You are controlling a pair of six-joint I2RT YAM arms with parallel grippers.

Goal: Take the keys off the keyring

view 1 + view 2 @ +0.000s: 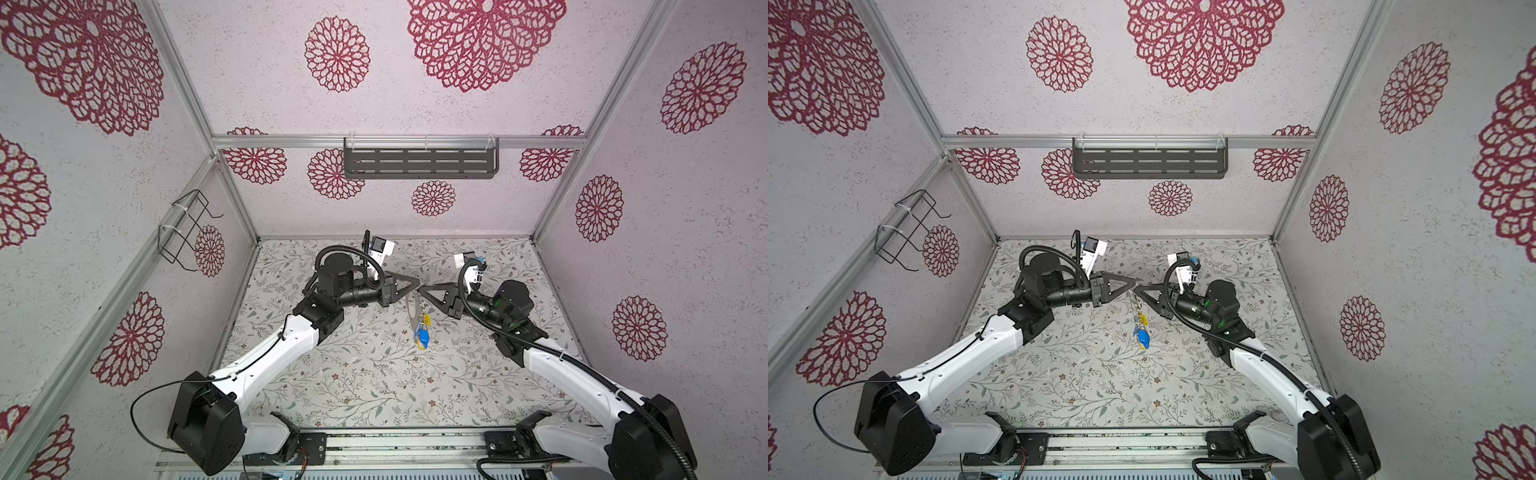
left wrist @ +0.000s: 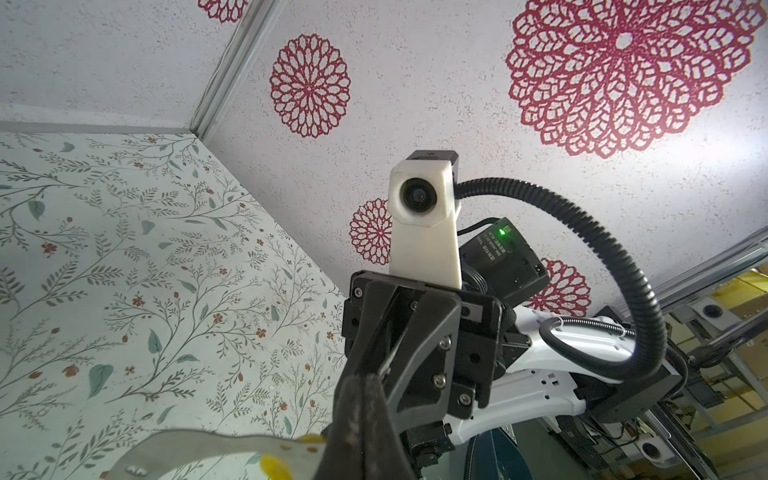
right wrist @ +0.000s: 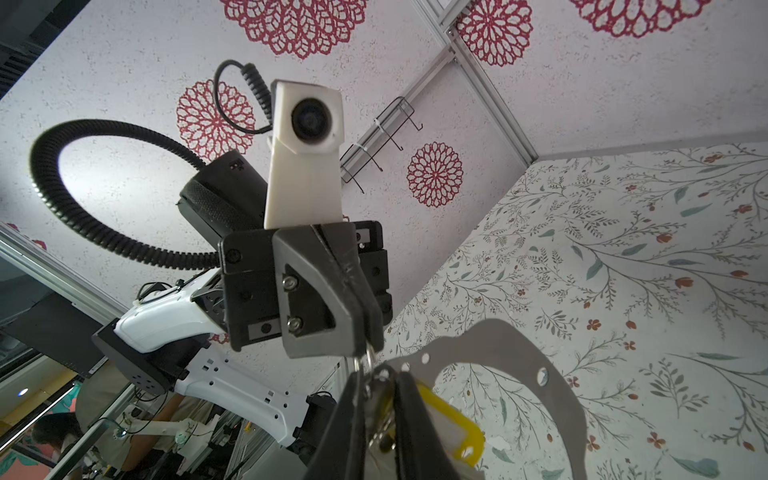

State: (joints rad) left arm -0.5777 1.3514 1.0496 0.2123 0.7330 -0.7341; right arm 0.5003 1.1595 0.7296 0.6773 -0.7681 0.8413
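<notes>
In both top views the two grippers meet tip to tip above the middle of the floral table. My left gripper (image 1: 417,286) (image 2: 368,395) is shut on the upper end of the keyring (image 1: 411,309) (image 2: 187,446) (image 3: 519,345), a flat grey band that hangs below it. Yellow keys (image 1: 426,320) (image 3: 455,424) and blue keys (image 1: 422,336) dangle from the band on small silver rings. My right gripper (image 1: 423,289) (image 3: 376,386) is closing on the silver ring of a yellow key, right below the left gripper's fingertips (image 3: 332,328).
The floral table (image 1: 353,374) lies well below the hanging keys. A black wire rack (image 1: 187,228) hangs on the left wall and a dark slotted shelf (image 1: 419,162) on the back wall. The arms' rail (image 1: 407,444) runs along the front edge.
</notes>
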